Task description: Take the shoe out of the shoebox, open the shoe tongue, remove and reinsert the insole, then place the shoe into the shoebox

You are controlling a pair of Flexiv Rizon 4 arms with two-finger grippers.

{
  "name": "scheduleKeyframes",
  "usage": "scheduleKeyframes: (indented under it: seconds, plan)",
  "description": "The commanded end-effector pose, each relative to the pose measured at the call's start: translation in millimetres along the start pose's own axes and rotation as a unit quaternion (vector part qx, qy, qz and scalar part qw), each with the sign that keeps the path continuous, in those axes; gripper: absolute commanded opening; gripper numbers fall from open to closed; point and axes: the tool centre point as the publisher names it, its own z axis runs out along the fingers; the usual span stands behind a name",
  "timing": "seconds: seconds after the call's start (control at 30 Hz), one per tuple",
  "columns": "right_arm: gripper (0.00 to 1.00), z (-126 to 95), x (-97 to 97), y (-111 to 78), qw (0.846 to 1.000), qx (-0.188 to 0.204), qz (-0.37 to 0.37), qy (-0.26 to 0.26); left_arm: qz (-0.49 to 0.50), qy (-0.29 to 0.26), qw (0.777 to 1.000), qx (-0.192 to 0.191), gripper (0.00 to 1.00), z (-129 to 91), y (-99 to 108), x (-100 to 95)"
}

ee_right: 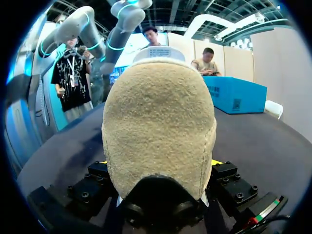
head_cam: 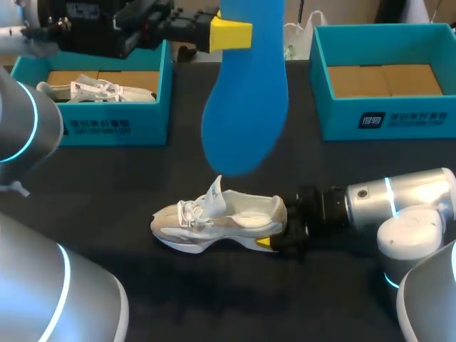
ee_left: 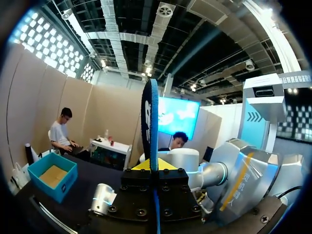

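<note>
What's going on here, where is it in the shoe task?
The left arm holds the blue insole up above the table, jaws shut on it. The right arm grips the white shoe by its heel on the table, tongue lifted. So the insole is out, not yet reinserted. The right shoebox shows a bare floor; the left shoebox holds another shoe.

Even overhead light over dark table (head_cam: 107,185); faint shadow beneath shoe (head_cam: 221,221) at table's middle; pale glare on left arm (head_cam: 85,299), right arm (head_cam: 417,192) at front corners.
</note>
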Motion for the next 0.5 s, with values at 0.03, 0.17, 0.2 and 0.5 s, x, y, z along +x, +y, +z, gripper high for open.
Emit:
scheduleKeyframes:
  seconds: [0.03, 0.17, 0.2, 0.5]
  plan:
    - [0.01, 1, 0.8, 1.3, 1.0, 0.002, 0.0, -0.001, 0.002, 0.004, 1.0, 0.001, 0.0, 0, 0, -2.4]
    - [0.15, 1, 0.8, 1.3, 1.0, 0.002, 0.0, -0.001, 0.002, 0.004, 1.0, 0.001, 0.0, 0, 0, -2.4]
    - [0.29, 1, 0.8, 1.3, 1.0, 0.002, 0.0, -0.001, 0.002, 0.004, 1.0, 0.001, 0.0, 0, 0, -2.4]
    - [1.0, -14, -7.5, 6.1, 1.0, 0.022, -0.016, 0.001, 0.002, 0.004, 1.0, 0.001, 0.0, 0, 0, -2.4]
